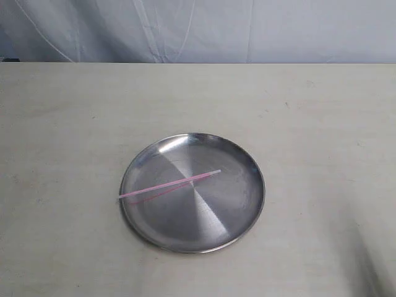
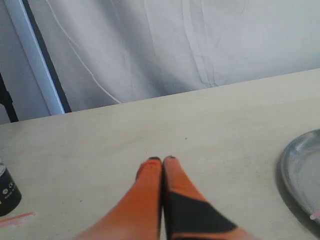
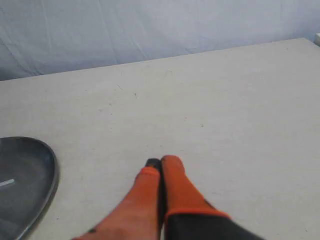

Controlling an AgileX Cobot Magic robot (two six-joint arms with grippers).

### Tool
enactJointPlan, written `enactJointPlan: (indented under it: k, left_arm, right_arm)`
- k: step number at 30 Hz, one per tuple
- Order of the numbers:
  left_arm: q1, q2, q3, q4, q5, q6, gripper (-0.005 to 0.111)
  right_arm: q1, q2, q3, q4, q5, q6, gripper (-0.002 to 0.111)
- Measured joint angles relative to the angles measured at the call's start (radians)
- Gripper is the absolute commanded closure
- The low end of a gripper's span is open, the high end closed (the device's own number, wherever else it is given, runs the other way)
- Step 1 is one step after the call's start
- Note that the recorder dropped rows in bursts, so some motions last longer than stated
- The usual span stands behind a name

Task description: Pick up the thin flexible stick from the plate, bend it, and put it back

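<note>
fingers (image 2: 148, 181) of left gripper (image 2: 162, 159) and right gripper (image 3: 161, 162) pressed together, empty; black can (image 2: 7, 191) appears only in left wrist view; thin flexible stick (image 1: 170, 184) across plate (image 1: 262, 192).

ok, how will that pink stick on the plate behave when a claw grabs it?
Probably light and bendy: the thin flexible stick is very slim and translucent. Likely to skid or roll on the plate, which looks polished. One end rests at the rim, so it may sit slightly raised.

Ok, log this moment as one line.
stick: straight, on plate, one end at rim | left gripper: shut, empty, off plate | right gripper: shut, empty, off plate | stage: pickup not started
</note>
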Motion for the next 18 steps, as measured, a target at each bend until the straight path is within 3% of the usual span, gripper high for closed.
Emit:
enactJointPlan:
  k: [9, 18]
  left_arm:
    - [0.000, 0.000, 0.000, 0.000, 0.000, 0.000, 0.107]
    - [0.000, 0.000, 0.000, 0.000, 0.000, 0.000, 0.107]
  right_arm:
    - [0.000, 0.000, 0.001, 0.000, -0.055, 0.000, 0.109]
    - [0.000, 0.000, 0.004, 0.000, -0.446, 0.000, 0.109]
